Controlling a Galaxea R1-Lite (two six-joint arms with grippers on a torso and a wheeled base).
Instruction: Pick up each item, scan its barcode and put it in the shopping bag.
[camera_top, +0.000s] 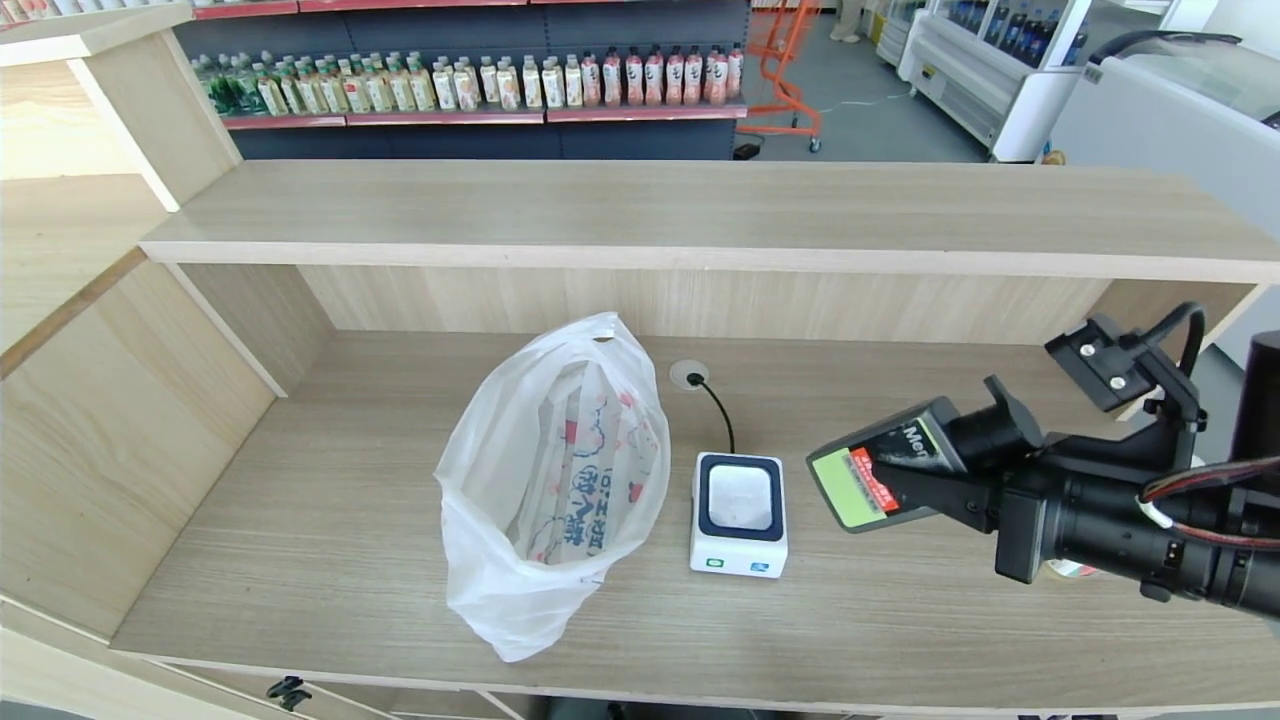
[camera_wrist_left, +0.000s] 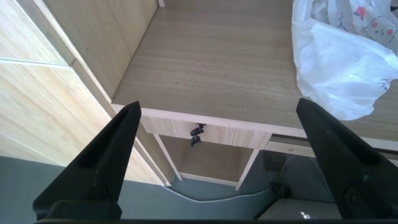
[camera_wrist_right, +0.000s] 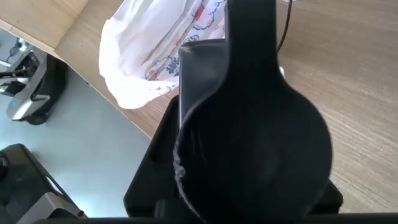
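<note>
The box (camera_top: 880, 470) is pinched between the fingers of the right gripper (camera_top: 972, 465) and is held above the counter (camera_top: 330, 520), just right of the scanner (camera_top: 739, 510), with its green-and-red labelled face turned upward. The bag (camera_top: 550, 480) is stood open just left of the scanner, with its own print showing inside. The left gripper (camera_wrist_left: 219, 112) is spread wide, nothing held, over the counter's front edge near the bag

bag (camera_top: 490, 590) contents veiled, box (camera_top: 880, 470) print — unreadable
</note>
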